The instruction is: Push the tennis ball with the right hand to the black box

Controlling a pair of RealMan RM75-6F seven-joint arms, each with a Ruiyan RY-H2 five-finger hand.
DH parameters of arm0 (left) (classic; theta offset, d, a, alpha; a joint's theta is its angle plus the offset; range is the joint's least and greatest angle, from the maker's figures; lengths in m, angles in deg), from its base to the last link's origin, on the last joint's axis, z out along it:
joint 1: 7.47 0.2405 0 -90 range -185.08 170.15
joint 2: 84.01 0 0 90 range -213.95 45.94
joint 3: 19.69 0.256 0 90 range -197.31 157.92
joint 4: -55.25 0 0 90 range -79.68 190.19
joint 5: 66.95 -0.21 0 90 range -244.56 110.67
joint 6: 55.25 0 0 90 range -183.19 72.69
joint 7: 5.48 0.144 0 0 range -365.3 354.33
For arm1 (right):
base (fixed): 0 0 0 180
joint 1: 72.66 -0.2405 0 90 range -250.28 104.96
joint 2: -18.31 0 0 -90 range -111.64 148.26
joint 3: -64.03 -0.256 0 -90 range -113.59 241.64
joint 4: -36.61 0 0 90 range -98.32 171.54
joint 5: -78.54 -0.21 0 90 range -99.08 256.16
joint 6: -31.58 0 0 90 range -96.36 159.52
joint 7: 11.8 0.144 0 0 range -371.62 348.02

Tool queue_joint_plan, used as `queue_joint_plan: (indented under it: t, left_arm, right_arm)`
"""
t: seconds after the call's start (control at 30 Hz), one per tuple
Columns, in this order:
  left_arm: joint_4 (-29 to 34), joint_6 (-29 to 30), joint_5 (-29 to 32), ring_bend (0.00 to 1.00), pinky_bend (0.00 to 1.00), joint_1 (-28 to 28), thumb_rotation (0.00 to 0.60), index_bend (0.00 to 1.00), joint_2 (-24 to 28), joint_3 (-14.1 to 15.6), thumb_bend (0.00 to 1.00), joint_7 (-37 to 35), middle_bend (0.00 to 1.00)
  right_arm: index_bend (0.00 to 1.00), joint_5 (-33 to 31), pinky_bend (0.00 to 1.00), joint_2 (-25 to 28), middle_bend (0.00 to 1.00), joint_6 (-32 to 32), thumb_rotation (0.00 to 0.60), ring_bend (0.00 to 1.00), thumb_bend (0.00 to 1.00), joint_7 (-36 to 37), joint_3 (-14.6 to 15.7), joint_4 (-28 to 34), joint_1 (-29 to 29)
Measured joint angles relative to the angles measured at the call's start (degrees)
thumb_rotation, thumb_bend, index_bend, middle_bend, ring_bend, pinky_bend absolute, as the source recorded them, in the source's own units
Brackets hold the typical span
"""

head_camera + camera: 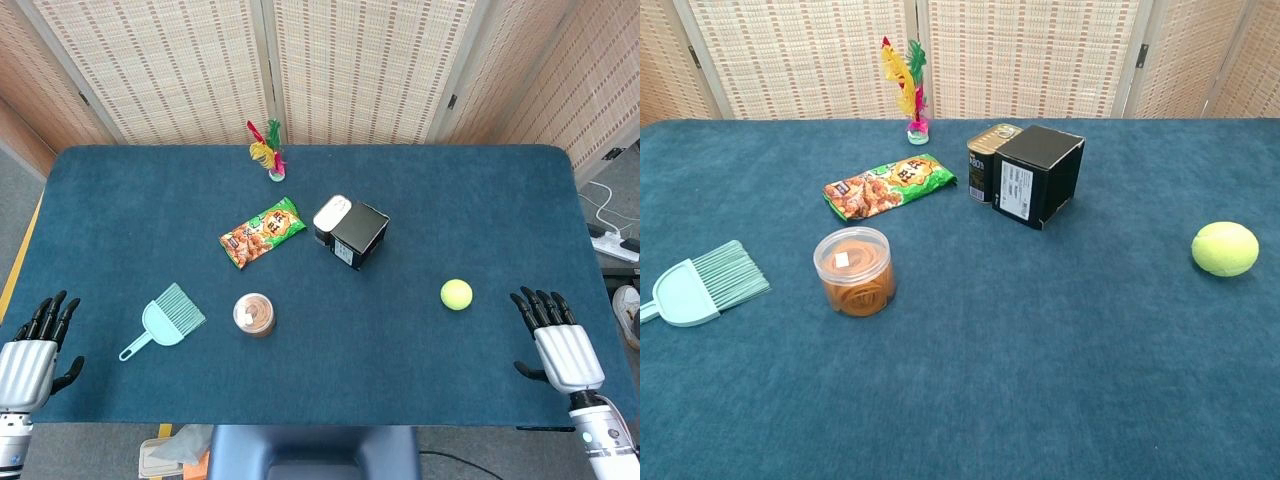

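Matt, napped blue cloth covers the counter (1040, 400); the tennis ball (1225, 248) looks fuzzy, the black box (1038, 175) smooth matt card, the snack bag (888, 186) glossy foil, the jar (853, 271) clear plastic, the brush (702, 284) matt plastic

Blue table (420, 190) holds tennis ball (456, 294), black box (358, 234).
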Motion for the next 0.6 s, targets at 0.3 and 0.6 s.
queue_joint_plan:
  t: [0.3,0.6]
  left_arm:
    - [0.5,0.6,-0.4,0.01,0.31,0.3,0.6,0.06,0.4,0.0,0.33,-1.3,0.01]
    - [0.9,-0.5,0.3,0.01,0.31,0.2,0.6,0.06,0.7,0.3,0.33,-1.0,0.01]
  right_arm:
    - [0.0,1.2,0.0,-0.1,0.02,0.8,0.6,0.0,0.15,0.6,0.2,-0.8,0.0]
    - [0.32,5.5,0.33,-5.4,0.41,7.1,0.6,0.23,0.51,-0.3,-0.9,-8.8,0.1]
